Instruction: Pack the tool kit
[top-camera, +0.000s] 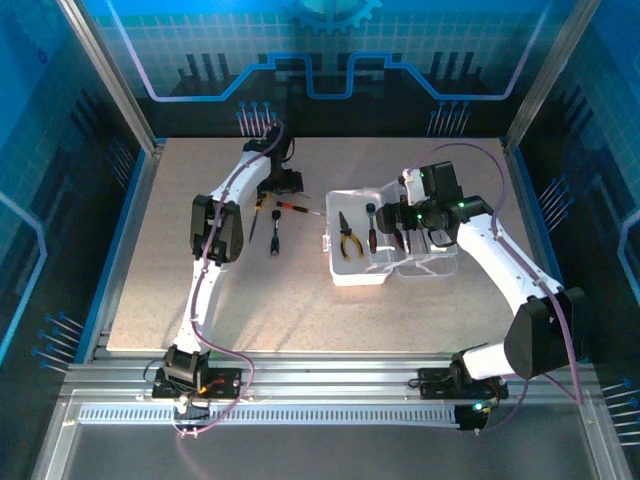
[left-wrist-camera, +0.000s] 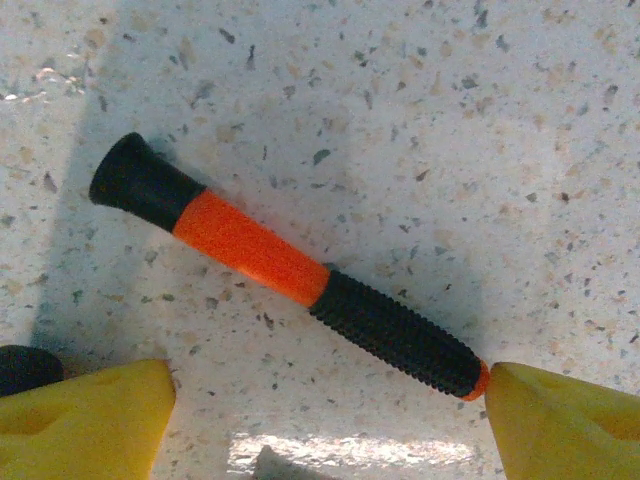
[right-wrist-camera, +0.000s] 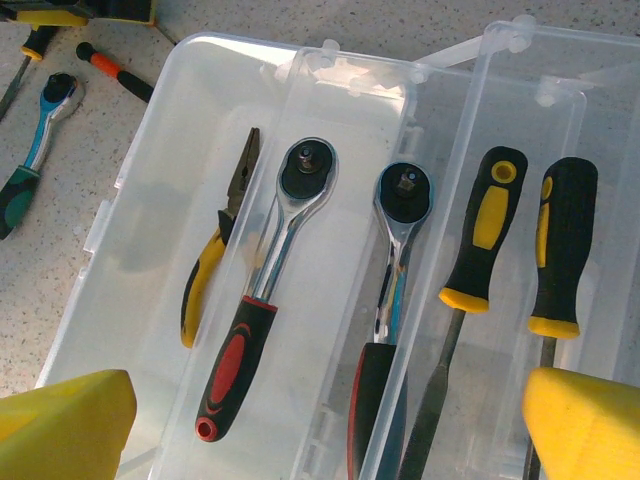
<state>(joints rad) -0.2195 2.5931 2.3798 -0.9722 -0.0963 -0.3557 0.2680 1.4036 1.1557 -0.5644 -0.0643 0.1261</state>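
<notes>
Yellow pads (left-wrist-camera: 90, 420) of left pincer (left-wrist-camera: 330, 430) spread wide, empty, low over desk (left-wrist-camera: 500, 120); orange-black screwdriver (left-wrist-camera: 290, 265) lies flat just ahead, ungripped. Its long axis runs diagonal in wrist view: black butt upper left, collar end lower right, almost touching one pad. Right pincer (right-wrist-camera: 325, 430) wide, empty, above open case (right-wrist-camera: 200, 50), centre-right of desk. Packed: pliers (right-wrist-camera: 215, 250), two ratchets (right-wrist-camera: 270, 290), two yellow-black drivers (right-wrist-camera: 480, 230). To pack, by my reading: screwdriver, teal ratchet (right-wrist-camera: 35, 150), dark tool (top-camera: 257, 222) nearby; lid unclosed
</notes>
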